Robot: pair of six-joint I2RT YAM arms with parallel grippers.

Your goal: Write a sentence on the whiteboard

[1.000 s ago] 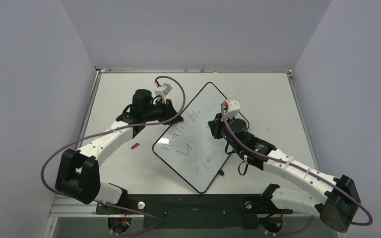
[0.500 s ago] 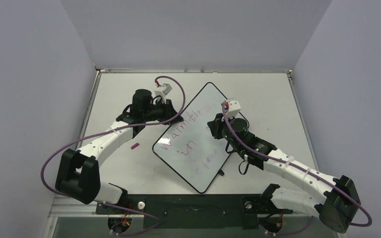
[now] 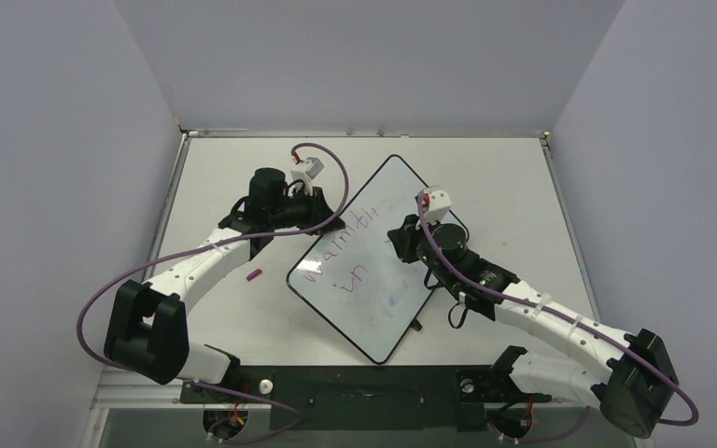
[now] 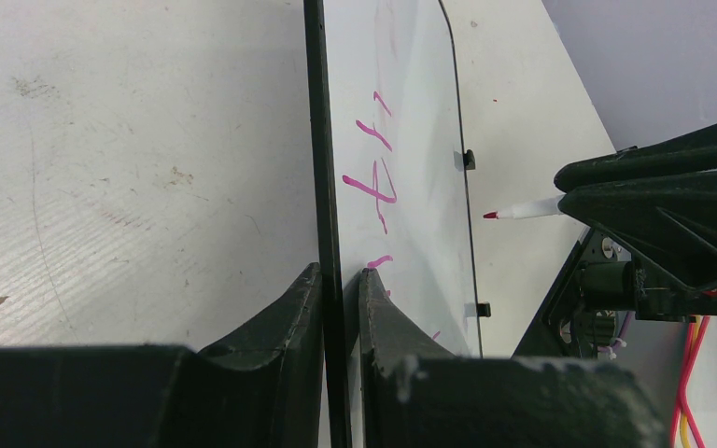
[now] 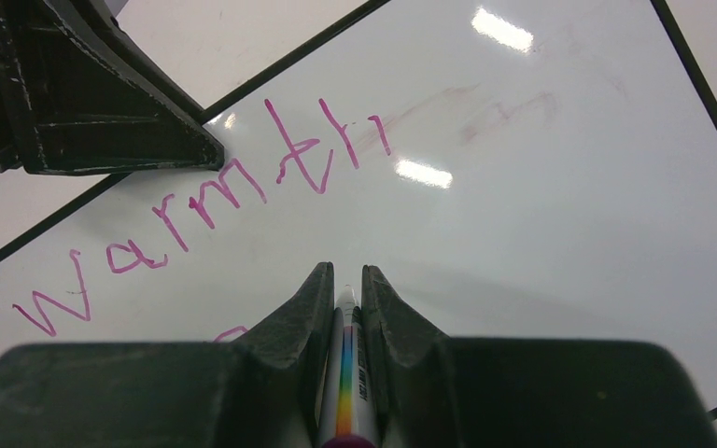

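Observation:
The whiteboard (image 3: pixel 387 201) is held tilted above the table, glossy white with a thin black rim. My left gripper (image 4: pixel 339 273) is shut on its left rim, also seen from above (image 3: pixel 331 222). The sentence (image 5: pixel 215 191) is in pink and reads "warmth", with "in" (image 3: pixel 353 277) on a second line. My right gripper (image 5: pixel 347 273) is shut on a white marker (image 5: pixel 350 373) with a rainbow stripe, over bare board below "th". In the left wrist view the marker (image 4: pixel 527 209) has its pink tip a little off the surface.
A small pink cap (image 3: pixel 254 275) lies on the table left of the board. Faint old smudges (image 5: pixel 485 112) mark the board's upper part. A small black clip (image 3: pixel 415 326) sits at the board's lower right edge. Grey walls enclose the table on three sides.
My right gripper with the marker has shifted slightly left over the board. The left arm and the board have not moved.

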